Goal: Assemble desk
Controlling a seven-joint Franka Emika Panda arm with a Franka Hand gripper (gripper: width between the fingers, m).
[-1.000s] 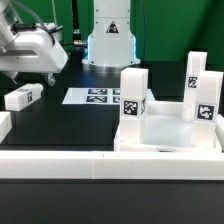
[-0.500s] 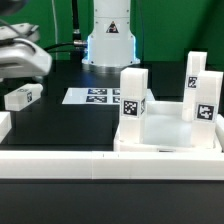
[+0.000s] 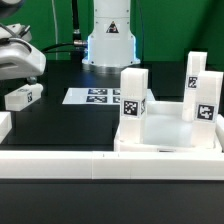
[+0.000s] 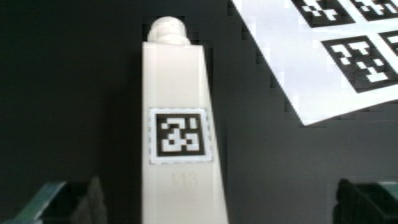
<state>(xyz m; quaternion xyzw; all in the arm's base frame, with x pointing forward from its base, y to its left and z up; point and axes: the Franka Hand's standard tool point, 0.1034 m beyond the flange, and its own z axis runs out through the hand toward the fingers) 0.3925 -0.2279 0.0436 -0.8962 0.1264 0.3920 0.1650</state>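
Wrist view, black-and-white tag (image 4: 178, 134) on leg (image 4: 178, 80), marker board (image 4: 338, 50) beside

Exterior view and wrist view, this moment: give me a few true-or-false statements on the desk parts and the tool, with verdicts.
1. Three upright legs stand on the desk top. True.
2. The tool is shut on a leg. False: its jaws stand open on either side of the lying leg, not gripping it.
3. The lying leg rests on the marker board. False: it lies on the black table, beside the board.
4. The lying leg bears a black-and-white tag. True.
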